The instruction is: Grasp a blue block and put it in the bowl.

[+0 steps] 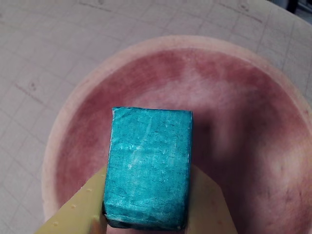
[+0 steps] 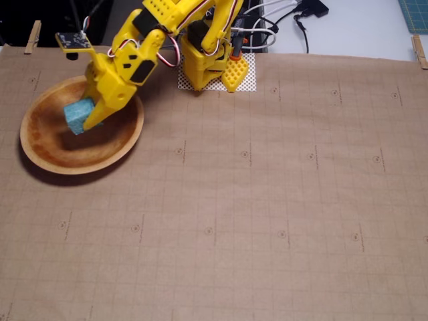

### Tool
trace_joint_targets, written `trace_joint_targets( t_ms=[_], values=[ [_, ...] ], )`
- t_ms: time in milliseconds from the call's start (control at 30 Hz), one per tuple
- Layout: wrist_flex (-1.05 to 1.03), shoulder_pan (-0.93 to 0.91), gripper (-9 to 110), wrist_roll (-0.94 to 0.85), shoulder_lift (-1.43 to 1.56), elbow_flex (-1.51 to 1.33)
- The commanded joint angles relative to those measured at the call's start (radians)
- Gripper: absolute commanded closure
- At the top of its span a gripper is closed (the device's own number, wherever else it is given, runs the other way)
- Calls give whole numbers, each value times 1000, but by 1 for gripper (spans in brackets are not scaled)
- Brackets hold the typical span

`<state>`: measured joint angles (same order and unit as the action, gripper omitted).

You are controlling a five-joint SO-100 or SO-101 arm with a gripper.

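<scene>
- Wrist view: bowl point(image 1: 253, 122) runs off the right and bottom edges; only two yellow fingers point(image 1: 78, 209) show, either side of the block, their tips hidden behind it.
- Fixed view: arm body covers the bowl's upper right rim point(image 2: 40, 114); block point(image 2: 78, 115) partly tucked under the claw, so finger contact is hard to make out there.
- Can't tell whether the block touches the bowl floor or hangs just above it.
- Surface: tan gridded mat point(image 2: 267, 221) covering the table, held by wooden clothespins point(image 2: 32, 37) at the back edge. A second arm's gripper sits on a white mesh patch point(image 2: 247, 80). Black and white cables point(image 2: 287, 20) behind, corner of a blue-green cutting mat point(image 2: 414, 13) top right.
- Claw point(image 2: 87, 120): closed on the blue block point(image 1: 148, 170), fingers pressed against its left and right faces.
- Block sits over the bowl's inside, left of centre in the fixed view.
</scene>
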<state>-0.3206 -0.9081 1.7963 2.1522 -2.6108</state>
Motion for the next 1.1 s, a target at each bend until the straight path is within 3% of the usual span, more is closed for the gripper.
trace_joint_targets(
  t_ms=[0,500,1067],
  values=[
    [12,-6,93,2,-17,114],
    [2,-54,81,2,-40,138],
    [12,-37,82,-11,-2,140]
  ],
)
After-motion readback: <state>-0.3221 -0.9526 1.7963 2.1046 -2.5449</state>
